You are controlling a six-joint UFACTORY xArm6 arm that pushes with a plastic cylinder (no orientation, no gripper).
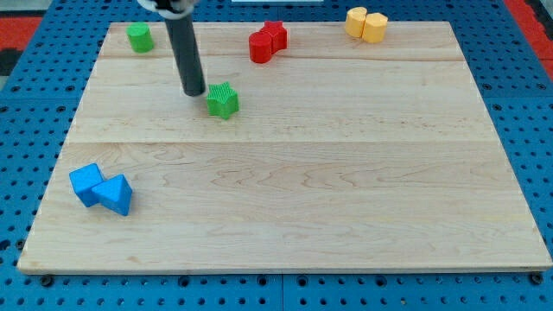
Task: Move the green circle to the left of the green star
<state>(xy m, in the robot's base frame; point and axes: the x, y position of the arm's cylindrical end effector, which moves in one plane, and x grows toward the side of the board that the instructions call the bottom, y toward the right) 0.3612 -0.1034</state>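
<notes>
A pale wooden board lies on a blue pegboard bench (26,52), its grain running across the view.

In the one camera view, the green circle (139,37), a short cylinder, sits near the board's top-left corner. The green star (223,100) lies lower and further toward the view's right, well apart from it. My tip (193,92) is down on the board just beside the star's left side; whether it touches the star I cannot tell. The arm carries no gripper, only this rod, so there is nothing to be spread or pressed together.

At the top middle a red cylinder (259,47) touches a red star (275,34). At the top right two yellow blocks (366,24) sit pressed together. At the lower left a blue cube (85,183) touches a blue triangular block (115,194).

The circle already lies left of the star, though higher up. The risk, as I judge it, is that my tip stands next to the star and not the circle: any drift toward the view's right would shove the star away. Pushing the circle off-centre could also send it rolling aside or over the board's top edge.
</notes>
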